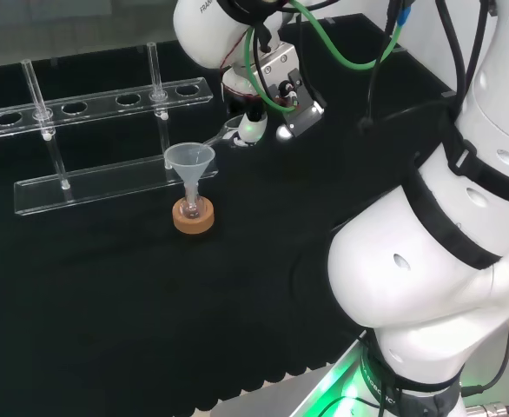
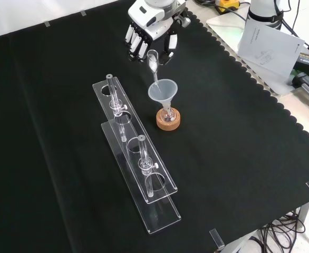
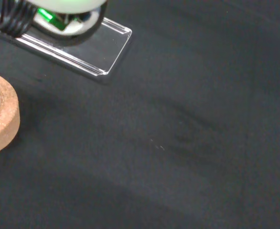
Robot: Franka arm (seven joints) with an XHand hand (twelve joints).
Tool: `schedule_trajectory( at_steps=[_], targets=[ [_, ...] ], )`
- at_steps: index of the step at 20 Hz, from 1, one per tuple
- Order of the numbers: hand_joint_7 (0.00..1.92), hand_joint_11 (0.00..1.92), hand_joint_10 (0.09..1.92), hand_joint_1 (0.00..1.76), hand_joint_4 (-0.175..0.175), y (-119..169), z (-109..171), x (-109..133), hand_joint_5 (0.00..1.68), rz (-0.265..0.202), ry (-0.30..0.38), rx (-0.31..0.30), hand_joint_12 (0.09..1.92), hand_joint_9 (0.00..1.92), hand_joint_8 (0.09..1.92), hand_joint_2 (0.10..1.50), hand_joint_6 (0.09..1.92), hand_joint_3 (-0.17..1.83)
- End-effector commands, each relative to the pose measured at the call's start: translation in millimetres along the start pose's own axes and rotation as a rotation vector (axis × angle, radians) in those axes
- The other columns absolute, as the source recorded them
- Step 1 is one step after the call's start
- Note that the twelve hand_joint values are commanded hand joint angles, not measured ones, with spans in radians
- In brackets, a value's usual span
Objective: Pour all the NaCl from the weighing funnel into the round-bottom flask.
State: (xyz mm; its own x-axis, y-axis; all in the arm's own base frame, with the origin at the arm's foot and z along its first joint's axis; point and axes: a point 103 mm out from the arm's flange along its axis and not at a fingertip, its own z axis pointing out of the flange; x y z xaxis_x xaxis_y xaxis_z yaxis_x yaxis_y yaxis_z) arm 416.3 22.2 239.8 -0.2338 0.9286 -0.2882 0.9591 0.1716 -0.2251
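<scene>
The hand (image 2: 153,32) pinches the weighing funnel (image 2: 154,67), tilted over the plastic funnel (image 2: 162,90) in the round-bottom flask (image 2: 168,113), so pouring seems underway; next, tilt steeper.

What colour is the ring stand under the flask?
Light brown cork stand; the front view shows it best.

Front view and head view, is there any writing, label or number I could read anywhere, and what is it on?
Sheet of paper, front view's upper right: printed lines and a drawing, too small to read.
Arm link, head view's top: lettering cut off by the picture's edge, not readable.
Clear rack, funnel, cork ring, weighing funnel: no markings that I can make out.
</scene>
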Motion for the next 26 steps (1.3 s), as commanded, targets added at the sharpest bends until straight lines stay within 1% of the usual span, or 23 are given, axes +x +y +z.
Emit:
schedule_trajectory(
  at_steps=[1,4,19,26],
  targets=[
    [0.75,0.93,0.23,1.12,0.175,-1.4,-1.7,1.0,1.29,-0.004,-0.034,0.014,0.96,1.11,0.61,0.69,0.60,0.58],
    [0.74,0.93,0.23,1.12,0.175,-2.5,-2.9,1.2,1.30,-0.005,-0.057,0.020,0.96,1.11,0.61,0.69,0.60,0.58],
    [0.74,0.93,0.22,1.12,0.175,-2.9,-17.6,7.5,1.30,-0.019,-0.124,0.023,0.95,1.11,0.61,0.69,0.60,0.58],
    [0.74,0.94,0.22,1.12,0.175,-2.3,-22.5,10.9,1.30,-0.028,-0.172,0.022,0.95,1.11,0.61,0.68,0.60,0.58]
  ],
)
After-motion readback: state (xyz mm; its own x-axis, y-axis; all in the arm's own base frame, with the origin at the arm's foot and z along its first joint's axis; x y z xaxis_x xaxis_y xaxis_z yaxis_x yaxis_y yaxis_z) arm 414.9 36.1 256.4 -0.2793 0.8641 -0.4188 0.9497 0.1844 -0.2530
